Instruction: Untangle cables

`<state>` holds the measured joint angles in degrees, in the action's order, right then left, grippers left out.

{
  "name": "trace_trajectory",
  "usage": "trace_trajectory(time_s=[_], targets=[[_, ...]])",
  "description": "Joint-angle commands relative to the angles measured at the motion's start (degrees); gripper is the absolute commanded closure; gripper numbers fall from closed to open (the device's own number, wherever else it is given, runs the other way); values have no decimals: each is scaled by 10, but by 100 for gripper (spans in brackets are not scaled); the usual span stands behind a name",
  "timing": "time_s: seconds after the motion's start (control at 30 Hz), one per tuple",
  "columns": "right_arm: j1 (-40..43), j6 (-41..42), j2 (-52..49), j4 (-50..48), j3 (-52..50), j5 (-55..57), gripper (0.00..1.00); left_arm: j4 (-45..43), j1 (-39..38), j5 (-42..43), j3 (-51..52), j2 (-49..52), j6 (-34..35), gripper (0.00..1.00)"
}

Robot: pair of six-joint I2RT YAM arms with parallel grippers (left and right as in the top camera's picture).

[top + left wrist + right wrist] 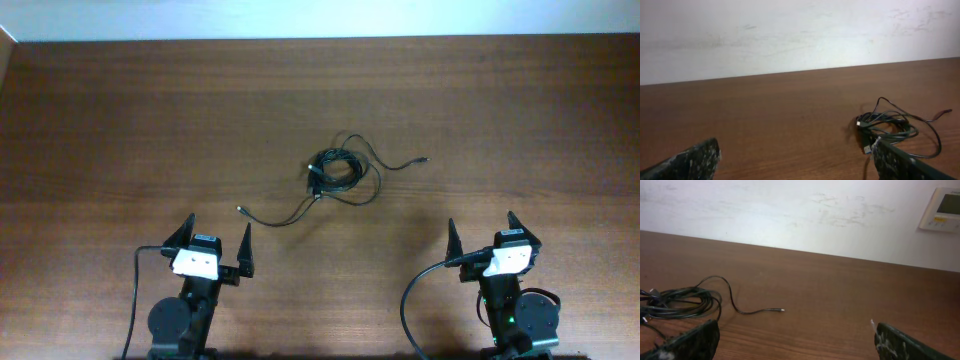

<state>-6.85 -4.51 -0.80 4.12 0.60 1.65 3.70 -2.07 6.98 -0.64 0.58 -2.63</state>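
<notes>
The cables (336, 171) lie in a tangled black bundle on the middle of the wooden table, with one loose end reaching right (424, 159) and another reaching left (240, 209). My left gripper (214, 235) stands open near the front left, short of the bundle. My right gripper (481, 228) stands open near the front right. In the left wrist view the cables (890, 125) sit to the right, ahead of the open left gripper (796, 162). In the right wrist view the cables (682, 302) sit at the left, ahead of the open right gripper (796, 337). Nothing is held.
The brown wooden table (120, 120) ends at a white wall along the back. A thick black cord (415, 300) loops from the right arm's base, another (135, 290) from the left. A white wall panel (942, 210) shows at upper right.
</notes>
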Motion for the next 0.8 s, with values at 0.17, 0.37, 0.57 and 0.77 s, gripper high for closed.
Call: trace_trajectory(time_s=[0.17, 0.37, 0.57, 0.77], targets=[[-2, 2, 4, 4, -3, 3, 1, -4, 4, -19, 1, -2, -8, 1], [-2, 2, 4, 4, -3, 3, 1, -19, 4, -19, -19, -2, -8, 1], [-2, 2, 4, 4, -3, 3, 1, 116, 4, -19, -179, 21, -8, 1], [-2, 2, 4, 4, -3, 3, 2, 229, 4, -16, -359, 159, -8, 1]])
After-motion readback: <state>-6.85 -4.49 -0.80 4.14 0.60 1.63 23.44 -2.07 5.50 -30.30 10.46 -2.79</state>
